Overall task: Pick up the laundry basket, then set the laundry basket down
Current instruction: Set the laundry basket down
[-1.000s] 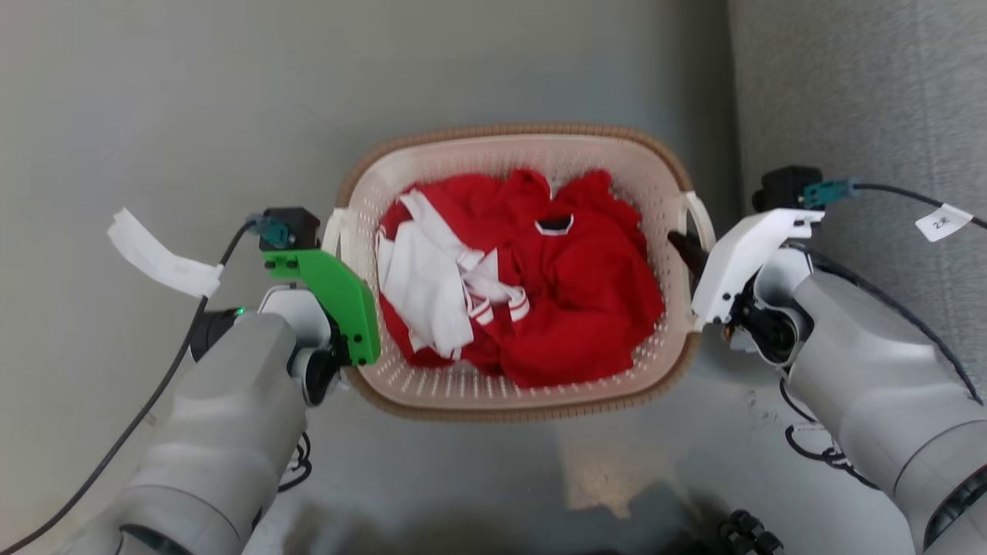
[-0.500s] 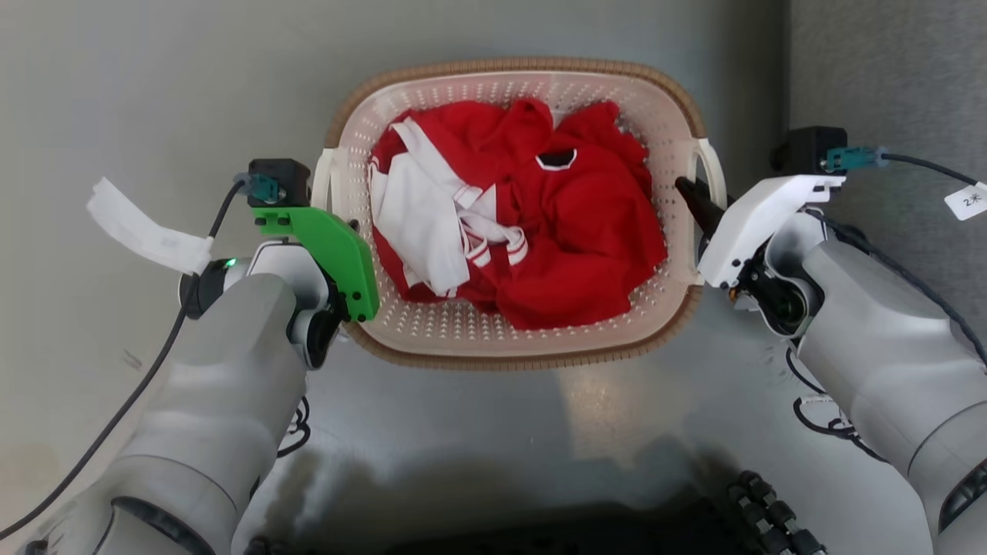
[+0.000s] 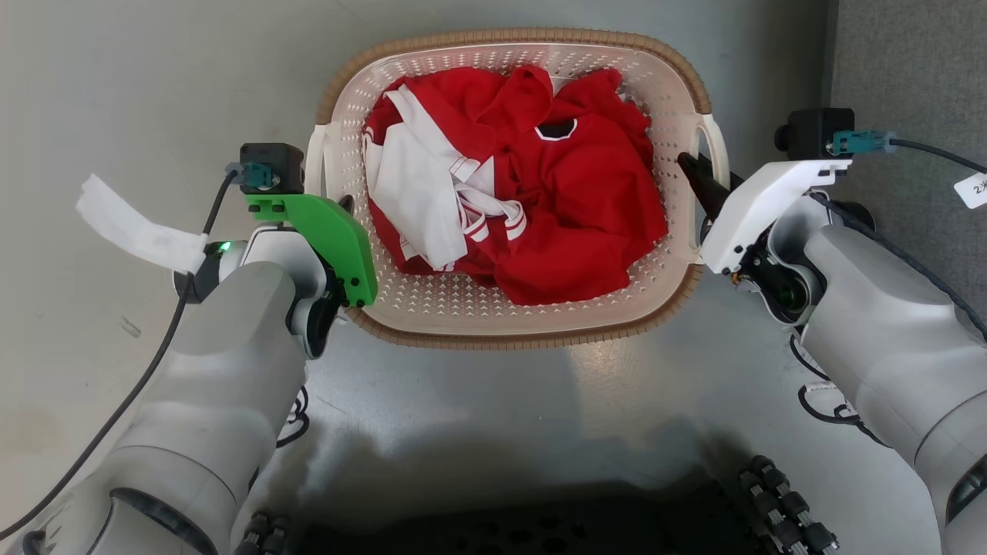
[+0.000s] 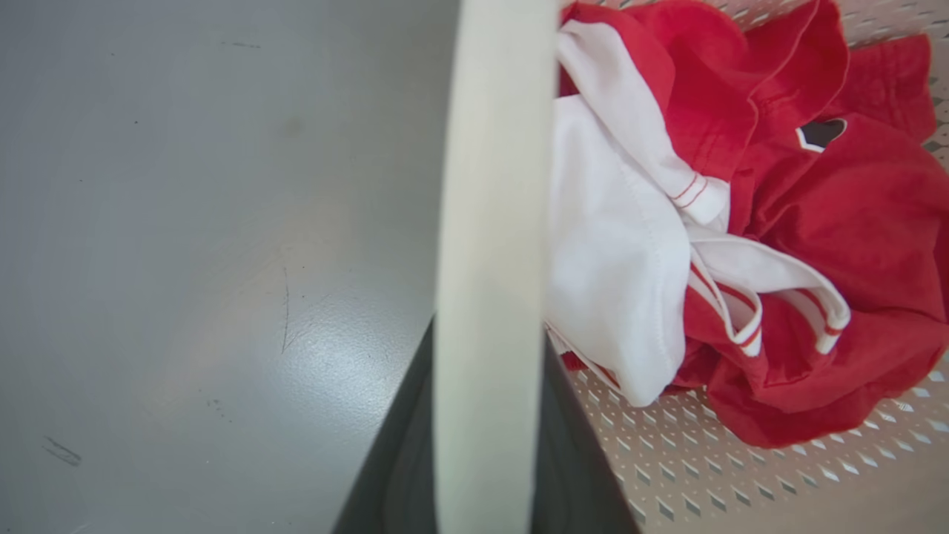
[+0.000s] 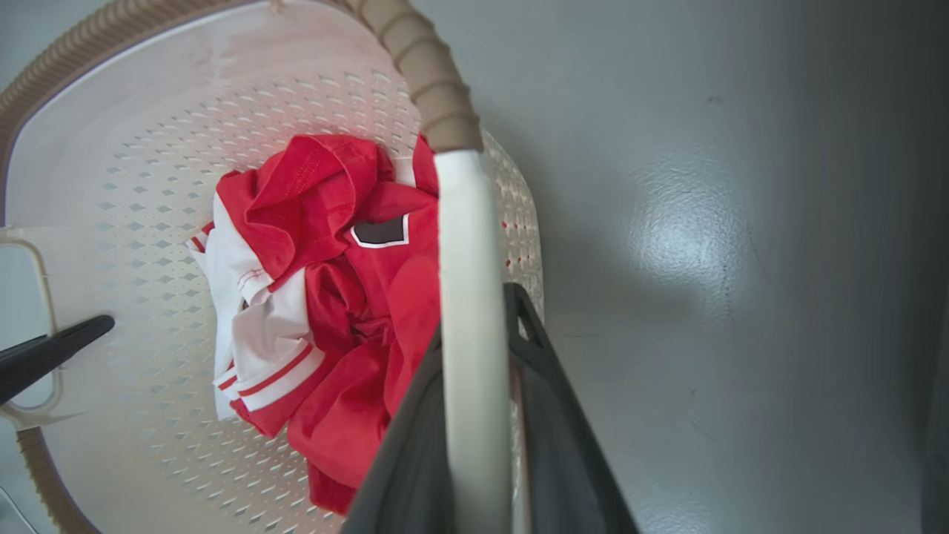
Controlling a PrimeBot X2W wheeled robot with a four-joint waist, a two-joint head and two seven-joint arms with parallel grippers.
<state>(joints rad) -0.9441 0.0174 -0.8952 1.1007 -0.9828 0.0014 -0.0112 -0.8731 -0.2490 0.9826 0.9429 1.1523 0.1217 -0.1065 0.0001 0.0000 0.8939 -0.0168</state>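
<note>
The laundry basket [image 3: 509, 333] looms larger than a second ago, apparently lowered to the floor [image 3: 154, 77]. The fingers of the left gripper [image 3: 343, 206] and right gripper [image 3: 694, 173] clamp its side handles [image 3: 715, 146]. Letting go of it remains.

- White tag [image 3: 973, 190] on the dark cable [image 3: 925, 149], right edge of the head view: reads "2", then a second mark cut by the frame, possibly a character.
- White paper strip [image 3: 131, 227] beside the left forearm [image 3: 231, 347]: too blurred to read.
- Black patch [image 3: 557, 129] on the red garment [image 3: 594, 208] in the laundry basket [image 3: 501, 338]: no lettering can be made out.
</note>
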